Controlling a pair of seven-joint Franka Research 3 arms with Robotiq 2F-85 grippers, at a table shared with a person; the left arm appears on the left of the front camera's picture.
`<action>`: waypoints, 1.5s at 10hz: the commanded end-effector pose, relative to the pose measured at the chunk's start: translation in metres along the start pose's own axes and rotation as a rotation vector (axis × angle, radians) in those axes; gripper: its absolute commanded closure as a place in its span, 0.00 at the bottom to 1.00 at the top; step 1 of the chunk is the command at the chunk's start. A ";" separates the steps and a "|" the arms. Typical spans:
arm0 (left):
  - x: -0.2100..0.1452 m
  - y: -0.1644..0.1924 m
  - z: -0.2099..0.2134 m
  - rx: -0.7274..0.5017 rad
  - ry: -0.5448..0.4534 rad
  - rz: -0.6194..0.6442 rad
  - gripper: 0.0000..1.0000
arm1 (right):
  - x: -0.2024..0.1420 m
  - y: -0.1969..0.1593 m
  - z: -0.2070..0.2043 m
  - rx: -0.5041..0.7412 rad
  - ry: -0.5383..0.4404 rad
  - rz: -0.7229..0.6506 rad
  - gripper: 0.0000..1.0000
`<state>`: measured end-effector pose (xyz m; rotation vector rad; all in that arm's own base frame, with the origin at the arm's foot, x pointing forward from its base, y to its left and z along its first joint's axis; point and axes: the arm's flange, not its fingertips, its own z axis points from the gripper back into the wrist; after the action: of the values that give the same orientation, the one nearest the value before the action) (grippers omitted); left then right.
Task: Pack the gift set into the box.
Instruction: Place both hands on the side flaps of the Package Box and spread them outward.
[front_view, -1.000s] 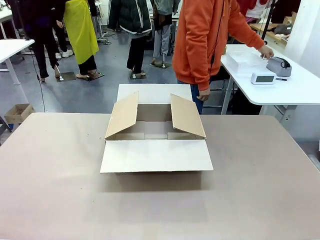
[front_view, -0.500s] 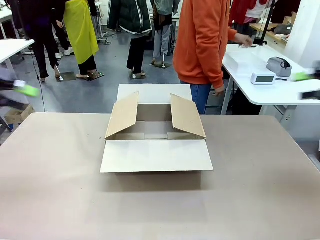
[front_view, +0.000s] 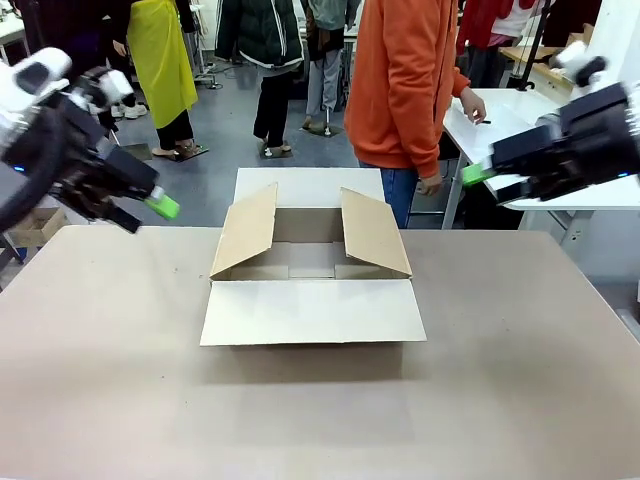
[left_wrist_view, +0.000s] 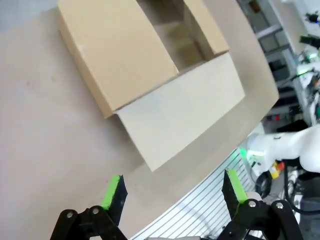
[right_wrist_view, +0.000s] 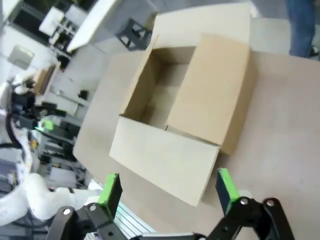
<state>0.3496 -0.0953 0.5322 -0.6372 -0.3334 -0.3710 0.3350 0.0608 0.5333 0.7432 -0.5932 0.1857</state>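
The box (front_view: 312, 270) is a brown cardboard carton at the table's middle, with the front and back flaps folded outward, the side flaps leaning inward and nothing visible inside. It also lies in the left wrist view (left_wrist_view: 150, 65) and the right wrist view (right_wrist_view: 185, 110). My left gripper (front_view: 148, 212) hovers open above the table's far left corner, well left of the box, with nothing between its green pads (left_wrist_view: 173, 190). My right gripper (front_view: 490, 183) hangs open in the air beyond the far right corner, also holding nothing (right_wrist_view: 168, 190). The gift set is hidden behind my right arm.
A person in an orange top (front_view: 405, 90) stands just beyond the box, one hand (front_view: 470, 104) over a white side table (front_view: 470, 135) at the far right. Other people stand farther back. A small carton (front_view: 35, 225) sits on the floor at left.
Both arms have swung in from the picture's sides toward the box's far corners. The person's hand has left the things on the side table and drawn back.
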 end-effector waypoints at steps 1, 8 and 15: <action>0.006 -0.014 -0.022 0.014 0.045 -0.026 0.00 | -0.007 0.022 -0.023 0.000 0.038 0.041 0.00; 0.140 -0.067 -0.123 0.527 0.003 0.184 0.00 | -0.047 0.068 -0.153 -0.331 -0.027 0.145 0.00; 0.144 -0.064 -0.134 0.491 -0.023 0.160 0.00 | -0.052 0.070 -0.157 -0.313 -0.018 0.172 0.00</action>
<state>0.4704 -0.2576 0.5252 -0.1808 -0.3745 -0.1162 0.3340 0.2221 0.4535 0.3992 -0.6769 0.2419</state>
